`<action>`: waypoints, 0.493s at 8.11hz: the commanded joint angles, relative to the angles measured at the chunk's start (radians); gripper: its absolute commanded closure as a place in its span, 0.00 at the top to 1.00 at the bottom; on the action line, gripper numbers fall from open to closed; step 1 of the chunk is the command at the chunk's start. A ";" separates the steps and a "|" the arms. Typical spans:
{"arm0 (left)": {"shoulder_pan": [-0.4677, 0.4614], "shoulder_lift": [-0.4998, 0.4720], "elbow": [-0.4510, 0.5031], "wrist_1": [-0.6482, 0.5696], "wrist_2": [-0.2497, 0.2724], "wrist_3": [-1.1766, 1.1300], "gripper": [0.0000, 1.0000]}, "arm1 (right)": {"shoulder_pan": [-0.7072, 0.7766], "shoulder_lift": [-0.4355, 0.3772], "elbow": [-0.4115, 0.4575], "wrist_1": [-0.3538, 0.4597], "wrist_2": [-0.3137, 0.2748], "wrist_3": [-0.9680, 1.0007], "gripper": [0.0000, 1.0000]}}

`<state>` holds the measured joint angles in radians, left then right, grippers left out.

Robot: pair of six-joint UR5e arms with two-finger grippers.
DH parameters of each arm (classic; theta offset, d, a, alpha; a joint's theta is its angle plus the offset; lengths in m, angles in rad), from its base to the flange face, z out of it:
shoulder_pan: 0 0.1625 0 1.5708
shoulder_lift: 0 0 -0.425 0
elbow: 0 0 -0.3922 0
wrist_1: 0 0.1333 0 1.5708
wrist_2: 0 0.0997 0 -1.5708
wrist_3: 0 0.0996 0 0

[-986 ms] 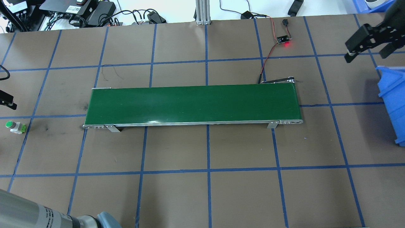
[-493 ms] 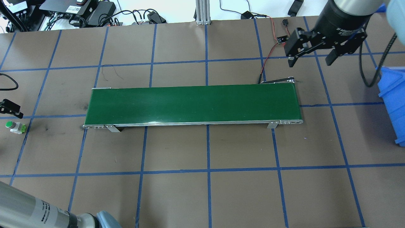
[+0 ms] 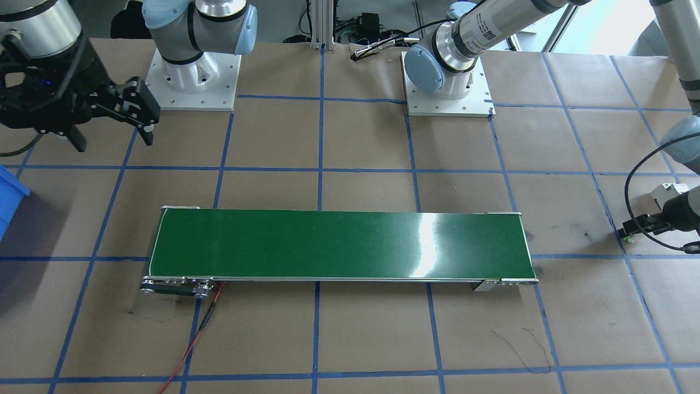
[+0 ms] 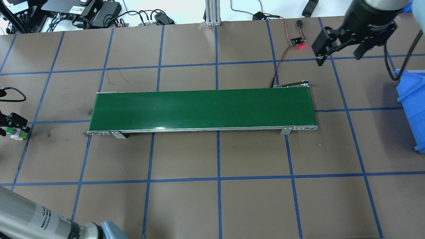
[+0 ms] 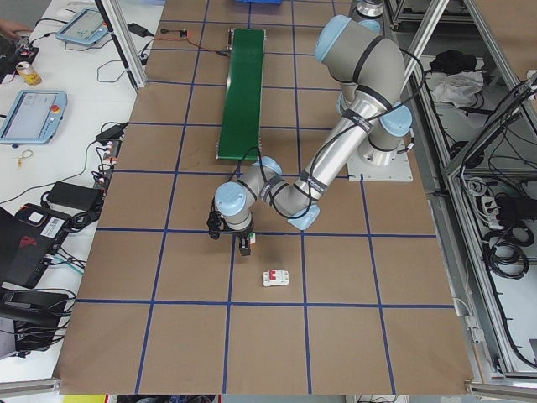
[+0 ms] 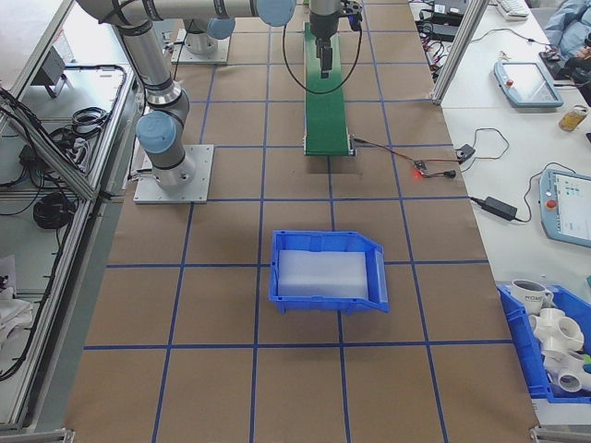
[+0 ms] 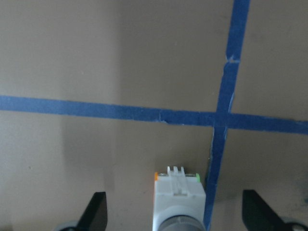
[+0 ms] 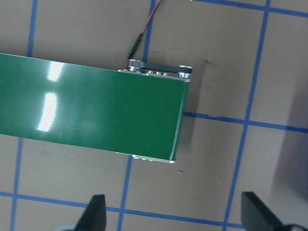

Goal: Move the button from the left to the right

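Button (image 7: 178,202) lying on its side on the brown table (image 4: 186,205), midway between the spread jaws of the left gripper (image 7: 175,211), touching neither finger. White body and light green base end pointing away from the wrist, just beside a blue tape line crossing on the paper. Seen from overhead at the far left edge, with the button (image 4: 15,132) half hidden beneath the left gripper (image 4: 11,122), green cap poking out.

Beyond the jaws' tips, toward the table's middle: long green conveyor belt (image 4: 202,109), well apart from the button. White circuit breaker with red lever (image 5: 274,277) resting near the left gripper's wrist side in the left-end view.

Right gripper (image 4: 338,53) hovering high at the belt's other end, jaws wide apart, nothing between them; belt's end (image 8: 159,120) ahead of the fingertips. Blue bin (image 6: 328,272) lying beside it. Small board with a red light (image 4: 297,41) near that gripper, wired to the belt.
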<state>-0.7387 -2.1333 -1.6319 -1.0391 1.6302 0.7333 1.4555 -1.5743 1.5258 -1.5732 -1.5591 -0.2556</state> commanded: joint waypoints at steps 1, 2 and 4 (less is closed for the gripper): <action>0.001 -0.004 -0.014 0.001 0.000 -0.005 0.28 | -0.206 0.002 0.004 -0.004 -0.006 -0.389 1.00; 0.001 -0.004 -0.016 0.001 0.000 0.000 0.00 | -0.225 0.000 0.005 0.004 0.000 -0.398 1.00; 0.001 0.004 -0.005 -0.013 0.000 0.003 0.00 | -0.186 -0.013 0.008 0.025 0.089 -0.241 1.00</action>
<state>-0.7379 -2.1358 -1.6448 -1.0391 1.6301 0.7334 1.2489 -1.5793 1.5317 -1.5680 -1.5445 -0.6064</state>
